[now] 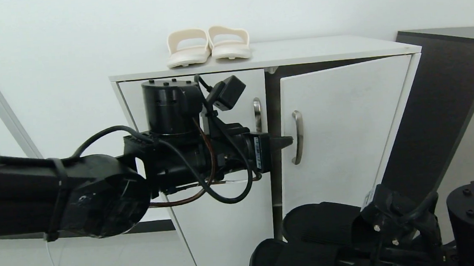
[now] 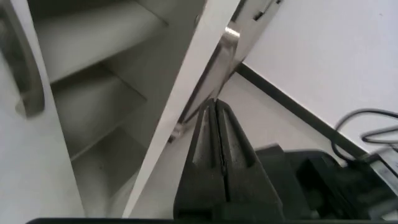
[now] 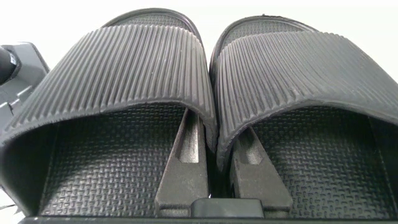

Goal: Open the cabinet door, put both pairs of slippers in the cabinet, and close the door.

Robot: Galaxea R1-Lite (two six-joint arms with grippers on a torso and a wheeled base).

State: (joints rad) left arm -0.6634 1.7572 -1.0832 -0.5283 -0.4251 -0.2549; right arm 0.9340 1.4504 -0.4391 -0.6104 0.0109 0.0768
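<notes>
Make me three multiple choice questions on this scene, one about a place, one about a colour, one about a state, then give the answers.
1. Where are the cream slippers? A on top of the cabinet; B inside it; C on the floor.
2. What colour is the pair that the right gripper holds? A white; B black; C red.
3. How is the right-hand door? A shut tight; B ajar; C removed.
Answers: 1 A, they rest on its top panel. 2 B, its ribbed straps are black. 3 B, a dark gap shows beside it, with the left gripper at its edge.
</notes>
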